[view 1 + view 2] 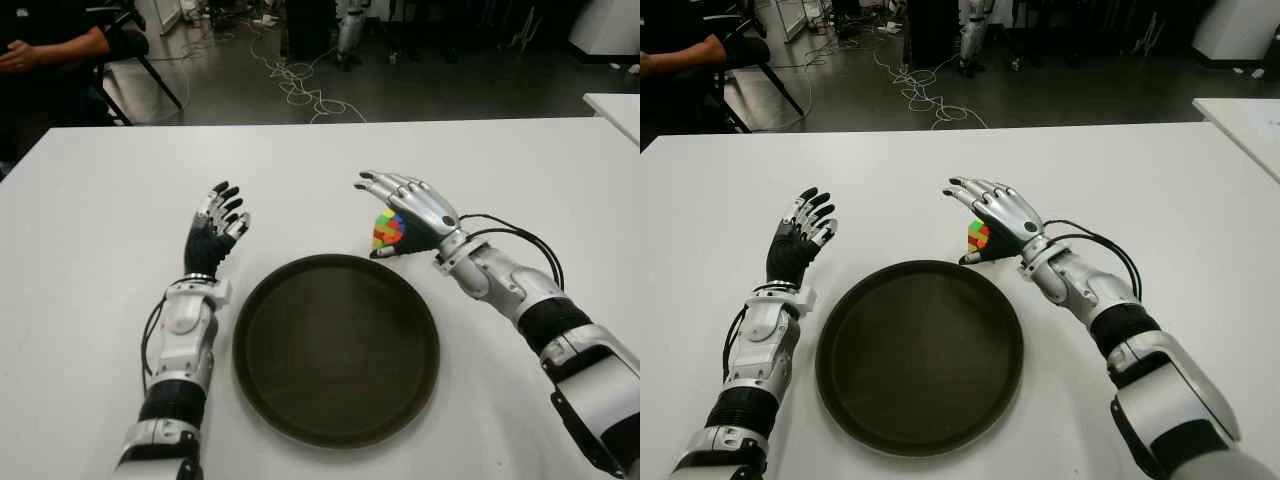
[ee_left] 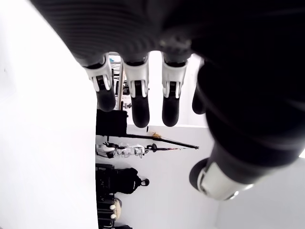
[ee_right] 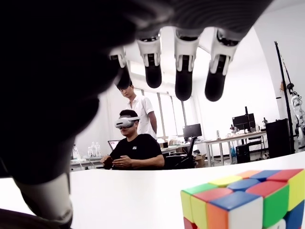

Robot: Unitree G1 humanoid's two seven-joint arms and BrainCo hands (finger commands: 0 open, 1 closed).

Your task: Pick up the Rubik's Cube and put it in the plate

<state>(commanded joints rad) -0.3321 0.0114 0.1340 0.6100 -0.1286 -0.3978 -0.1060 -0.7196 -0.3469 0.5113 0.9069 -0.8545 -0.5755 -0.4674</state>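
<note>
My left hand (image 1: 217, 228) shows beside the plate's (image 1: 262, 395) left rim, fingers loosely spread and holding nothing; it is well apart from the cube and, I judge, has no part in the grab. The plate lies between my two hands, nearer my body than my fingertips. My right hand (image 1: 412, 212) hovers palm-down over the Rubik's Cube (image 1: 388, 229), fingers (image 3: 184, 75) stretched out and open, thumb low at the side, nothing gripped yet. The cube sits on the white table (image 1: 100, 200) under my palm, just beyond the plate's far rim. It has no long axis, so closing around it should do.
</note>
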